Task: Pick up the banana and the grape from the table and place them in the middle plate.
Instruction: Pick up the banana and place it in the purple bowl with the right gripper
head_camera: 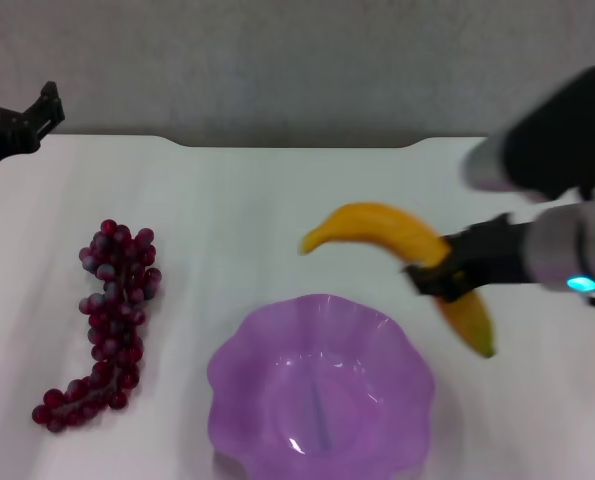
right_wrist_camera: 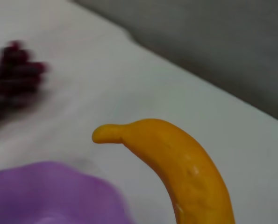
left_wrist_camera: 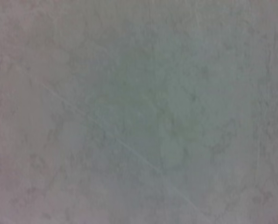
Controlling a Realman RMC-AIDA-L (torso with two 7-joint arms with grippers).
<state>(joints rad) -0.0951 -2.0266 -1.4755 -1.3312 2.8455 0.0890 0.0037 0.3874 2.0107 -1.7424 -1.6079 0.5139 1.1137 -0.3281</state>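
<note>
The yellow-orange banana (head_camera: pixel 397 236) hangs above the white table (head_camera: pixel 277 200), to the right of and beyond the purple scalloped plate (head_camera: pixel 322 390). My right gripper (head_camera: pixel 439 268) is shut on the banana's middle, coming in from the right. In the right wrist view the banana (right_wrist_camera: pixel 176 163) fills the foreground, with the plate's rim (right_wrist_camera: pixel 50 186) and the grapes (right_wrist_camera: pixel 15 70) farther off. The dark red grape bunch (head_camera: pixel 112 310) lies on the table left of the plate. My left gripper (head_camera: pixel 22 120) is parked at the far left table edge.
The table's far edge has a notch (head_camera: pixel 297 143) with a grey wall behind it. The left wrist view shows only a plain grey surface (left_wrist_camera: pixel 139 112).
</note>
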